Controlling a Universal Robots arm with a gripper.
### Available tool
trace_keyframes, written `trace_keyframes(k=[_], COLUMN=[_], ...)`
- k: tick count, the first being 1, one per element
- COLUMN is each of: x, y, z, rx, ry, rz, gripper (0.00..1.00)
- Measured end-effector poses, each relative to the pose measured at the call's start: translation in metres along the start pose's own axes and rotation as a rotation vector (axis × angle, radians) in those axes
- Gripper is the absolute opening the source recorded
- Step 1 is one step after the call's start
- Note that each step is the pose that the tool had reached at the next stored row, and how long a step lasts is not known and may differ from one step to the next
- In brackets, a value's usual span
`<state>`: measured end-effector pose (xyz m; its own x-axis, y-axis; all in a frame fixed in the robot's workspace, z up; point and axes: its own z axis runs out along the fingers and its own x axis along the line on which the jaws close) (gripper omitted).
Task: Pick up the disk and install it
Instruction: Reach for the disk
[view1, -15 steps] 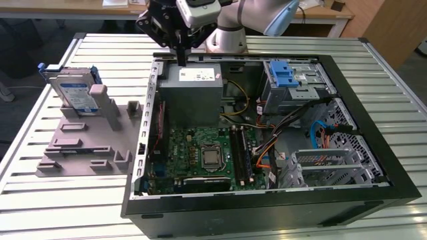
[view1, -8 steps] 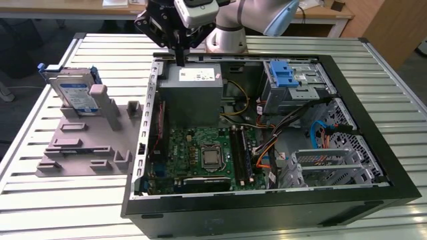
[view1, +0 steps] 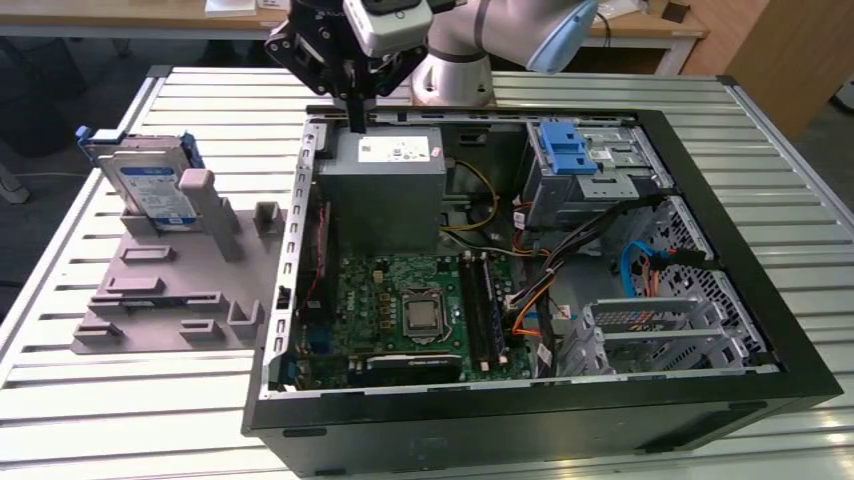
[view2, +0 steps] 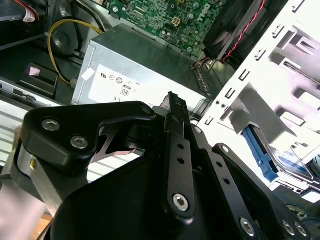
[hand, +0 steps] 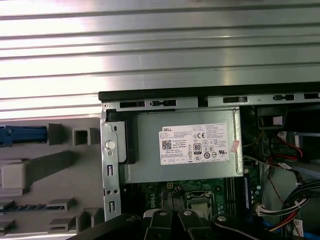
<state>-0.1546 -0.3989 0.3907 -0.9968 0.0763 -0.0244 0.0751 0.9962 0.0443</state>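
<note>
Over the power supply, at the open case's far corner on the exterior view's left, my gripper hangs with its fingers pressed together and nothing held. Disk is well apart, outside the case at the exterior view's left. It stands on edge in the grey holder, with a post just in front. It's untouched, so I judge the step in hand is the reach for the pick. To do it well: rise clear of the case wall before crossing, spread the fingers before descending, and come down on the disk's top edge. Grip across the flat faces, not the blue bracket, and stay off that post. Lift straight along the slot, since tilting would likely bind it. Exterior view gives the whole layout and the gap to the disk. First wrist view looks straight down on the supply's sticker, the case rim and the holder's slots, plus a blue strip I take for that bracket. Second wrist view puts my linkage close up, with the motherboard beyond.
</note>
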Motion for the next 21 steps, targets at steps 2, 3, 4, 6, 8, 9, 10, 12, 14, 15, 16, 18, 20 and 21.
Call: trace_keyframes(k=[2, 3, 4, 6, 8, 9, 10, 12, 14, 15, 16, 18, 20, 21], x=[0.0007, 0.001, 0.0013, 0.002, 0.0025, 0.0028, 0.0031, 0.0036, 0.0041, 0.0044, 0.0046, 0.0052, 0.0057, 0.006], y=[-0.0001, -0.0001, -0.0001, -0.0002, -0.0002, -0.0002, -0.0003, -0.0003, -0.0003, -0.0004, -0.0004, -0.0004, -0.0005, -0.0005], z=[0.0, 0.0001, 0.0001, 0.0002, 0.0002, 0.0002, 0.0003, 0.0003, 0.0003, 0.0003, 0.0003, 0.0004, 0.0004, 0.0005], rx=[0.0, -0.0001, 0.0, -0.0001, -0.0001, -0.0001, -0.0001, 0.0, 0.0, 0.0, 0.0, -0.0001, -0.0001, -0.0001], ry=[0.0, 0.0, 0.0, 0.0, -0.0001, -0.0001, -0.0001, 0.0, 0.0, 0.0, 0.0, 0.0, 0.0, 0.0], rz=[0.0, 0.0, 0.0, 0.0, 0.0, 0.0, 0.0, 0.0, 0.0, 0.0, 0.0, 0.0, 0.0, 0.0], gripper=[0.11, 0.11, 0.11, 0.11, 0.11, 0.11, 0.11, 0.11, 0.11, 0.11, 0.11, 0.11, 0.11, 0.11])
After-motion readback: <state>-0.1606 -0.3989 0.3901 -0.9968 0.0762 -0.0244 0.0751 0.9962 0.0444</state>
